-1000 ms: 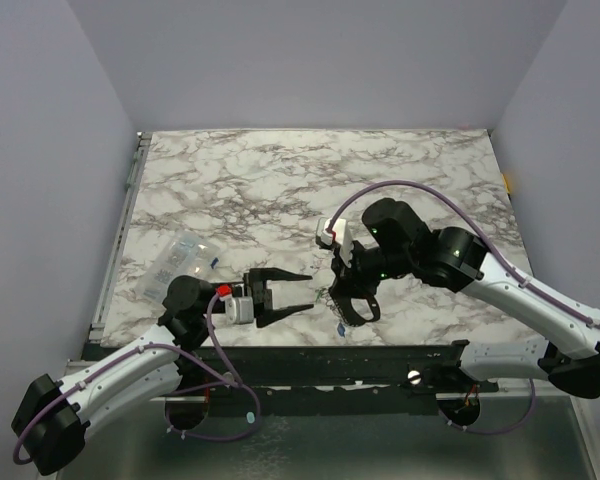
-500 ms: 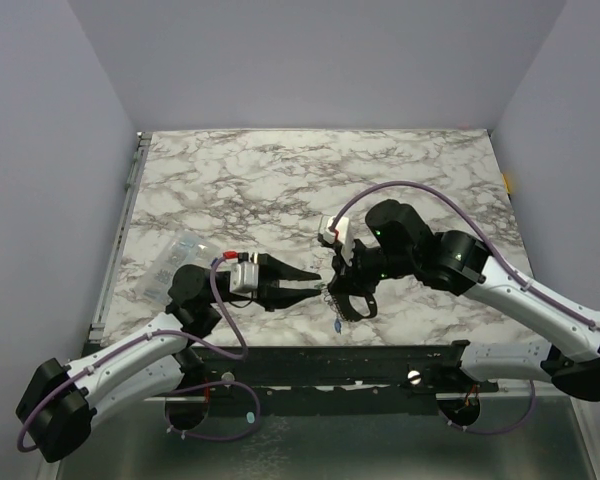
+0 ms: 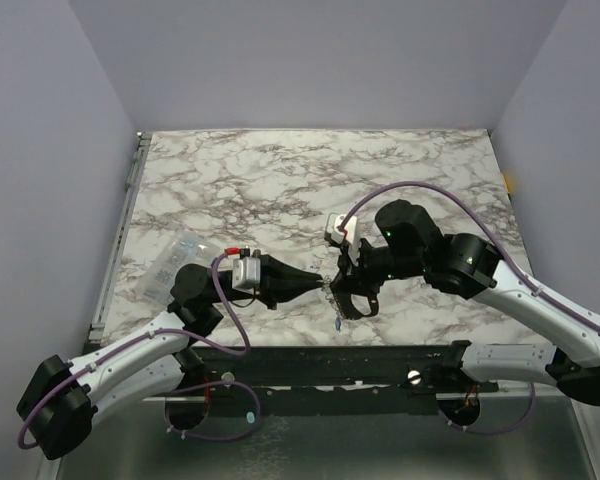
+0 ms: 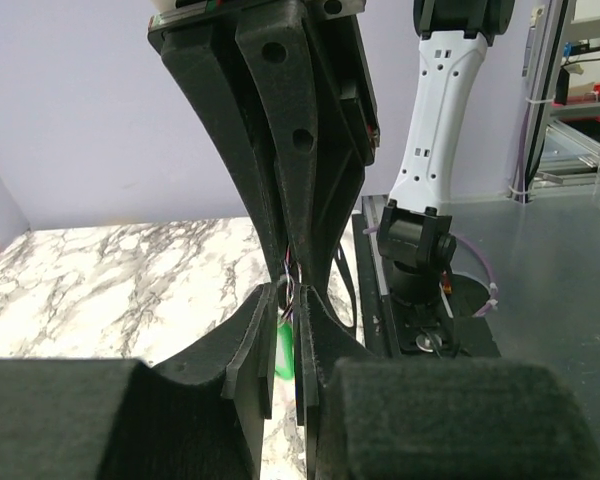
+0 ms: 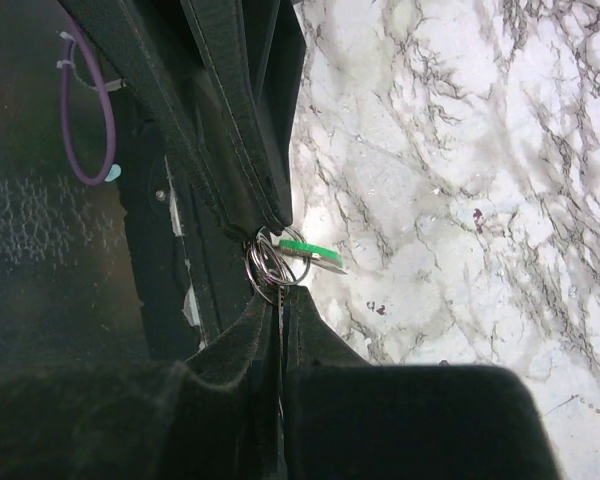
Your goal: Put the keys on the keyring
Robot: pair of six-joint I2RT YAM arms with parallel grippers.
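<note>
Now the two tools meet tip to tip, low in the middle of the top view, over the worktop [image 3: 280,180]. The right tool [image 5: 279,300] is pinched tight on the ring [image 5: 264,264], which sits at its tips in the middle of the right wrist view. The green key [image 5: 310,250] sticks out from the ring to the right. The left tool [image 4: 286,300] is almost closed, with only a thin slit, and green shows in that slit. I cannot tell if it is squeezing the key. The blue key [image 3: 338,325] hangs from the ring just below the tools. A bag [image 3: 178,258] lies at the left.
</note>
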